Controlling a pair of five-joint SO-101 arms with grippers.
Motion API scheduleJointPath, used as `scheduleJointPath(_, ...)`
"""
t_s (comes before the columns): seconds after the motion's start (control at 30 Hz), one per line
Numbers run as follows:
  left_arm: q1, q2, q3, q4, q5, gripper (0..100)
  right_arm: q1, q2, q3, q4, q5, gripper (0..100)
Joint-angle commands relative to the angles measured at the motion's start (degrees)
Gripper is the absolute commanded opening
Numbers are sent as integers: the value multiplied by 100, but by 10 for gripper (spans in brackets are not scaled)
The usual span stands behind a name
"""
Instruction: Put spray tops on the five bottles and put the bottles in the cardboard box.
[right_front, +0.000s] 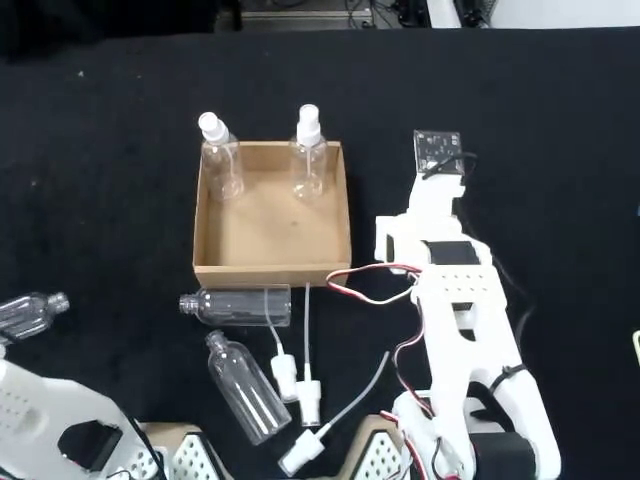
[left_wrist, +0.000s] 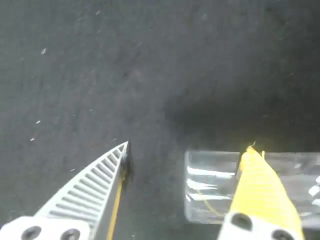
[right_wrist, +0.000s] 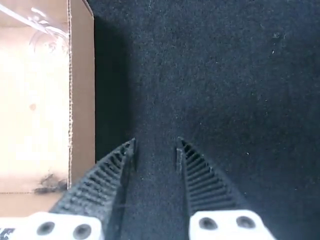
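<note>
The left end effector (left_wrist: 187, 157) is wide open, with 1 clear bottle (left_wrist: 210, 182) lying partly inside its opening. The right end effector (right_wrist: 156, 150) is narrow and empty. The bottle seems light, thin and slippery, so gripping at mid-body is better.

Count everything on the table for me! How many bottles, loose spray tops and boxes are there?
Bottles with a top on: 2
Bottles with no top: 3
Loose spray tops: 3
Cardboard box: 1
Total: 9
</note>
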Motion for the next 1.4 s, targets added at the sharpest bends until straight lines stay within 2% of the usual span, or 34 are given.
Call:
scheduleJointPath(0.0,-233,-141,-435,-53,-281,321,97,-295,-31,-176,53,89)
scheduleJointPath(0.23,-347,-800,-523,88,-800,321,105,-295,-31,-176,53,89)
scheduleJointPath(0.33,-136,-1389,-523,818,-1380,321,105,-295,-31,-176,53,89)
scheduleJointPath(0.53,602,-2040,-321,2549,-3376,321,105,-295,-31,-176,53,89)
scheduleJointPath(0.6,778,-2057,-233,2778,-3710,321,123,-295,-22,-176,53,89)
scheduleJointPath(0.73,1024,-2057,75,2787,-3859,323,123,-295,-22,-176,53,89)
scheduleJointPath(0.87,1262,-2057,453,2514,-3859,325,123,-295,-22,-176,53,89)
scheduleJointPath(1.2,1095,-2057,2237,149,-3824,326,132,-295,-22,-176,53,89)
scheduleJointPath(1.37,1077,-2057,2589,-193,-3807,326,132,-295,-22,-176,53,89)
